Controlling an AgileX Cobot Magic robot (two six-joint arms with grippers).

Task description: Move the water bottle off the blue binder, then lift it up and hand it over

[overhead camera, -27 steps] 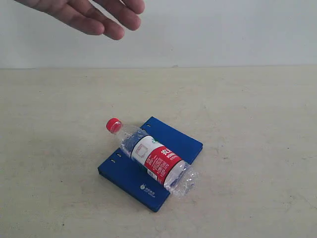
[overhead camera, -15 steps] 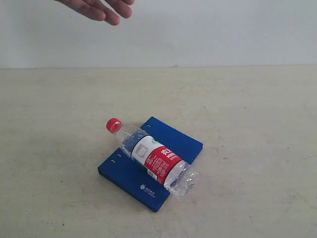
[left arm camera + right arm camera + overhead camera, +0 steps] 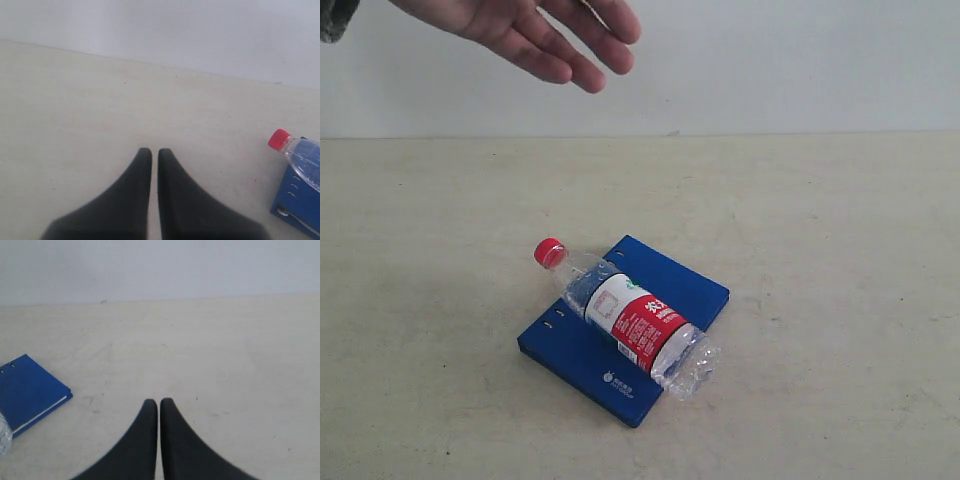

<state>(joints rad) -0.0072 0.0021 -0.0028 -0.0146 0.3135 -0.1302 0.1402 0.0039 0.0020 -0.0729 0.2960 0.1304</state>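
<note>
The water bottle [image 3: 625,317] lies on its side across the blue binder [image 3: 685,285] in the middle of the table, red cap [image 3: 549,252] pointing to the far left and overhanging the binder. Neither arm shows in the exterior view. My left gripper [image 3: 154,151] is shut and empty over bare table; the bottle's cap [image 3: 279,139] and a binder corner [image 3: 292,200] sit at the edge of its view. My right gripper [image 3: 158,402] is also shut and empty, with the binder [image 3: 27,387] and a bit of the bottle [image 3: 4,436] off to one side.
A person's open hand [image 3: 535,30] hovers above the far left of the table, in front of the pale wall. The beige tabletop [image 3: 820,220] spreads around the binder on all sides.
The hand rose toward the top edge, then came back down and reached further right. Bottle and binder have not moved.
</note>
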